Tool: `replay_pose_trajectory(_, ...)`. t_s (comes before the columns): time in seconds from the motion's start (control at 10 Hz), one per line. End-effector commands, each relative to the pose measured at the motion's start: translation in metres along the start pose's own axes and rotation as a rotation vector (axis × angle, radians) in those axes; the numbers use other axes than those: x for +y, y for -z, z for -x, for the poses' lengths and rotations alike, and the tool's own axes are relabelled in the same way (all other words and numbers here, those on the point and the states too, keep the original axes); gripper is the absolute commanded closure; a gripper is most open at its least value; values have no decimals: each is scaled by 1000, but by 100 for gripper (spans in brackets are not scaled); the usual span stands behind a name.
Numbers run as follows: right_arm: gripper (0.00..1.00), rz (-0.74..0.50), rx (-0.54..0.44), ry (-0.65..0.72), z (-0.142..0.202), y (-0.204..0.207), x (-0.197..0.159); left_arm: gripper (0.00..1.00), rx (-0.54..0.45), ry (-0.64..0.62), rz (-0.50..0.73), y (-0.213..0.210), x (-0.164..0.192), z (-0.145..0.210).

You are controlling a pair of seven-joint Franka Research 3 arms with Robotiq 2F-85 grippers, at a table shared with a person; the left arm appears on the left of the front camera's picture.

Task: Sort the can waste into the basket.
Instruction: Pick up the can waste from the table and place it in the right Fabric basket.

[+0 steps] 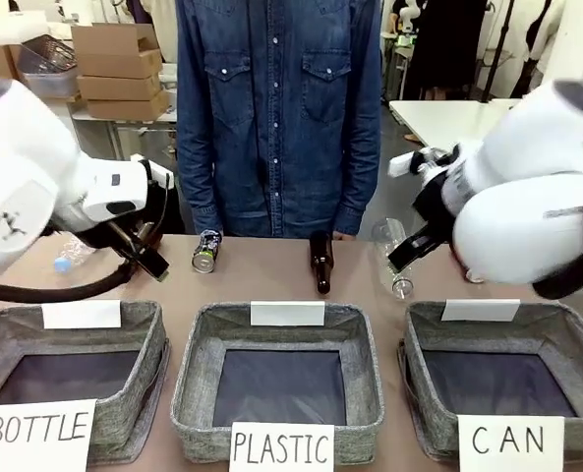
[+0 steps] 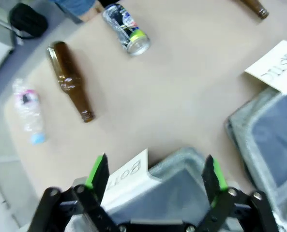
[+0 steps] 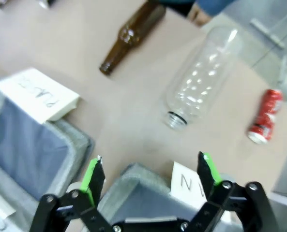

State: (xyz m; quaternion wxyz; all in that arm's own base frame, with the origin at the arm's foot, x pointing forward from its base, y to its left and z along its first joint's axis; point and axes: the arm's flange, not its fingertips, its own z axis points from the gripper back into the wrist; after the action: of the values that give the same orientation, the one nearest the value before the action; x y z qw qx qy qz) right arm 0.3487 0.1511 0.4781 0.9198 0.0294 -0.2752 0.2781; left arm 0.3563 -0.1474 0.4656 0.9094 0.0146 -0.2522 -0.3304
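Can waste [image 1: 206,251] lay loose: dark can [image 2: 126,29] by far edge, red can [image 3: 264,116] nr tbl edge, basket [image 1: 561,313] w/ "CAN" sign [image 1: 510,440] front rt; left gripper [image 2: 155,170] & right gripper [image 3: 150,168] spread, empty.

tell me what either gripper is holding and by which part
Nothing is held. The left gripper and right gripper are both open and empty; the dark can and red can lie on the table.

The grey rectangular fabric basket [image 1: 556,320] looks coarsely woven. The dark metal can with yellow-green print [image 2: 126,29] shines; the beige desk [image 2: 182,96] is matt.
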Motion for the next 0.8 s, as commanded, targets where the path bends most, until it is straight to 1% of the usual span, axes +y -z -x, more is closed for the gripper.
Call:
replay_pose_trajectory(0.0, 0, -38, -92, -25, 40, -76, 9, 0, -74, 45, -97, -63, -17, 61)
replay_pose_trajectory(0.1, 0, 25, -122, -25, 48, -86, 14, 0, -108, 62, -141, -71, -24, 71)
replay_pose_trajectory(0.2, 0, -1, -45, 2, 1, -46, 2, 0, -29, 20, -49, -41, 1, 1)
replay_pose_trajectory(0.3, 0, -1, -45, 2, 1, -46, 2, 0, -29, 20, -49, -41, 1, 1)
replay_pose_trajectory(0.4, 0, 12, -98, -8, 10, -95, 7, 0, -76, 38, -103, -86, -3, 7)
replay_pose_trajectory(0.5, 0, -61, -45, 25, 6, -84, 1, 0, -13, 112, -12, -88, 0, 7)
replay_pose_trajectory(0.6, 0, -226, -38, 138, 13, -91, -19, 0, 26, 112, 160, -102, 21, 22)
replay_pose_trajectory(0.7, 0, -482, -40, 310, 23, -104, -41, 0, 60, 63, 340, -110, 48, 40)
